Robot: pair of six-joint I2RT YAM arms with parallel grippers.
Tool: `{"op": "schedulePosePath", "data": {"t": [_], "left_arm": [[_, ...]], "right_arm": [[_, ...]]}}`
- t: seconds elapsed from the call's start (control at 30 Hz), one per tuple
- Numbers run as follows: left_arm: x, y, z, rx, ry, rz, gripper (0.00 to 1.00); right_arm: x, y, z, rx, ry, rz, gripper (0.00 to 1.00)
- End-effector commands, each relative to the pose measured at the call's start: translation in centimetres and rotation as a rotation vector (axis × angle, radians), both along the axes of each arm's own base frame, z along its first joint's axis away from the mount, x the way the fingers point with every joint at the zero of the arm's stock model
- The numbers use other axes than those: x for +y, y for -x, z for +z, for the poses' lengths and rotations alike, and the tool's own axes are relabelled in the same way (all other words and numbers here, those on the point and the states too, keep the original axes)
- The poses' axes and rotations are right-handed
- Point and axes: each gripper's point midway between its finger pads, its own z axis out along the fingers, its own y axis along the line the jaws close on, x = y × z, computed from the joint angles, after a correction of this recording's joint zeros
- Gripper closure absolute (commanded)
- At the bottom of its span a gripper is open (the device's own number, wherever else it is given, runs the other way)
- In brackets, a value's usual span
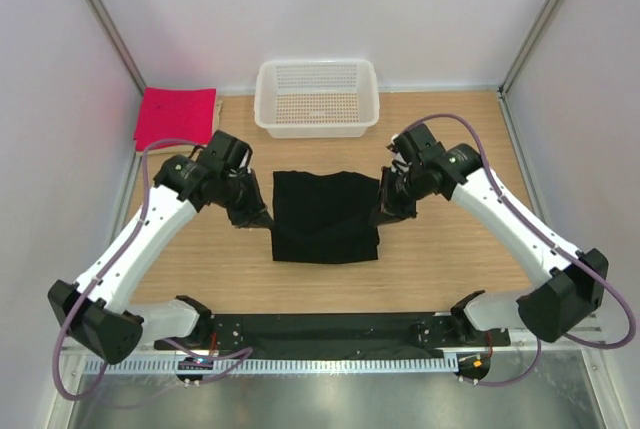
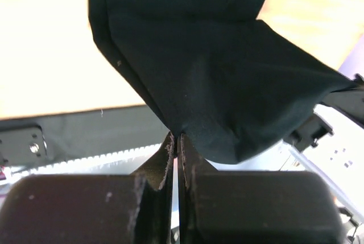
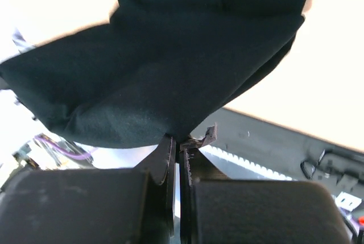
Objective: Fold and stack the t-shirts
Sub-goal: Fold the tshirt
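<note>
Black t-shirt (image 1: pixel 325 217) spans between both grippers. Left gripper (image 1: pixel 264 221) is pinched tight on its left edge, right gripper (image 1: pixel 384 213) likewise on the right edge. Cloth seems lifted near each grip, hard to confirm from above.

Open counter (image 1: pixel 440 269) near and right of black t-shirt (image 1: pixel 325 214). Far side blocked: white mesh basket (image 1: pixel 317 99) centre, pink t-shirt (image 1: pixel 176 117) in far-left corner.

A robotics lab test cell: a wooden table (image 1: pixel 450 259) boxed in by plain white panels (image 1: pixel 50 149) on its left, right and far sides, metal frame posts (image 1: pixel 100 14) at its far corners, and two cabled white robot arms (image 1: pixel 140 239) bolted to a black mounting plate (image 1: pixel 330 329) along its near edge
</note>
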Motion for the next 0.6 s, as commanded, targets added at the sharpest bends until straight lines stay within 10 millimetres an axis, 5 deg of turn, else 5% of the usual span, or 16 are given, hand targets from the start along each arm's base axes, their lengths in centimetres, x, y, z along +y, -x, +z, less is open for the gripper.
{"op": "schedulePosePath", "data": {"t": [0.0, 0.2, 0.3, 0.47, 0.57], "left_arm": [[0.2, -2.4, 1.2, -0.071, 0.009, -0.068, 1.0], [-0.7, -7.4, 0.2, -0.06, 0.009, -0.073, 1.0], [-1.0, -8.6, 0.3, -0.039, 0.014, -0.094, 1.0], [0.1, -7.2, 1.5, -0.057, -0.02, -0.12, 1.0], [0.1, -4.7, 1.8, -0.007, 0.027, -0.109, 1.0]], "right_arm": [[-0.1, -3.6, 1.8, -0.073, -0.05, 0.017, 0.99], [0.2, -8.2, 0.8, -0.043, -0.095, 0.014, 0.99], [0.5, -8.9, 0.7, -0.007, -0.099, 0.039, 0.99], [-0.1, -6.7, 2.6, -0.016, -0.102, 0.059, 0.99], [-0.7, -3.4, 2.8, 0.007, -0.098, 0.069, 0.99]]}}
